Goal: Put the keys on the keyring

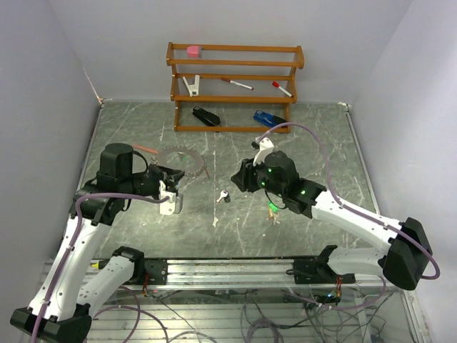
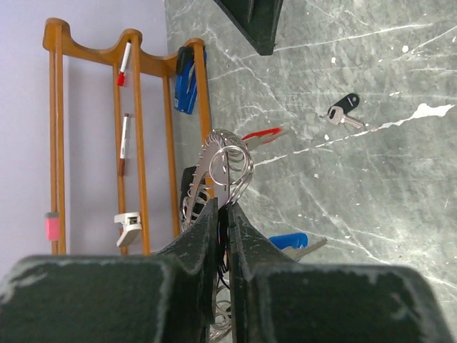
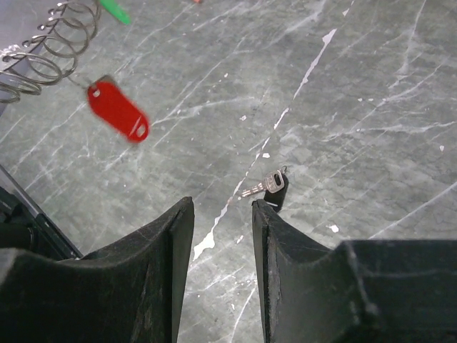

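The keyring (image 2: 225, 161), a silver wire hoop fringed with small wire coils, sticks up from my left gripper (image 2: 224, 207), which is shut on its wires. In the top view the keyring (image 1: 178, 158) sits at my left gripper (image 1: 173, 179). A red-tagged key (image 2: 260, 134) and a blue-tagged key (image 2: 289, 241) show beside it. A loose silver key with a black tag (image 3: 268, 184) lies on the table just beyond the right fingertip of my open, empty right gripper (image 3: 223, 205). It also shows in the top view (image 1: 224, 196), left of my right gripper (image 1: 239, 179).
A wooden rack (image 1: 235, 68) stands at the back with pens, a pink block, a white clip, a black stapler and a blue item. A green-tagged key (image 1: 272, 208) lies by my right arm. A red tag (image 3: 118, 111) dangles from wire coils (image 3: 57, 43).
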Controlling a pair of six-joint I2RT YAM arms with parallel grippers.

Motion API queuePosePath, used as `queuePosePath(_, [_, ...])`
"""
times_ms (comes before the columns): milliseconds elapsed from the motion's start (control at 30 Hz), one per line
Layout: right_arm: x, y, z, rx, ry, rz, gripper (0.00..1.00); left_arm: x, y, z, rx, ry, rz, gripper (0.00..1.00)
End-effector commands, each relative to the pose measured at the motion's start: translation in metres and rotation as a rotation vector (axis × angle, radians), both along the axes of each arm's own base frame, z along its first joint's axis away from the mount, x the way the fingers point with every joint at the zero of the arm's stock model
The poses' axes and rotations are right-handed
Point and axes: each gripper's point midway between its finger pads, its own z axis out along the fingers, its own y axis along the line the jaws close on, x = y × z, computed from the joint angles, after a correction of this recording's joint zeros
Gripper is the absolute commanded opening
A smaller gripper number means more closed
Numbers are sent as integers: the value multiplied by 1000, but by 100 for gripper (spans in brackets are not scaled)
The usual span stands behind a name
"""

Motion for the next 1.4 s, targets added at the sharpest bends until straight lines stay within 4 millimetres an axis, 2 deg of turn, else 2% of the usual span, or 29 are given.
queuePosePath(0, [3,1,-5,22,21,9,38,2,-9,20,-11,-142,-84,7])
queuePosePath(267, [7,2,-13,17,38,20,37,6,-10,20,-11,-141,-86,7])
queuePosePath(400, [8,2,-9,27,20,27,37,6,-10,22,-12,-156,-86,7])
queuePosePath(667, [1,16,41,124,-137,149,36,11,-14,18,-53,-50,-60,7])
queuePosePath(767, [0,16,62,144,-182,159,36,19,-15,17,-81,19,-18,7])
queuePosePath(867, [-3,20,86,172,-226,193,36,30,-14,5,-82,177,53,7])
queuePosePath(1000, [-9,34,112,193,-268,281,35,28,-22,-8,-48,429,41,7])
queuePosePath(1100, [-14,42,120,203,-302,337,33,31,-26,2,-82,495,69,7])
queuePosePath(1133, [-15,45,132,220,-330,353,33,32,-27,6,-99,499,79,7])
queuePosePath(1200, [-17,50,143,237,-364,383,32,32,-29,16,-134,505,92,7])
queuePosePath(1367, [-24,69,146,260,-366,469,32,25,-32,24,-159,563,95,7])
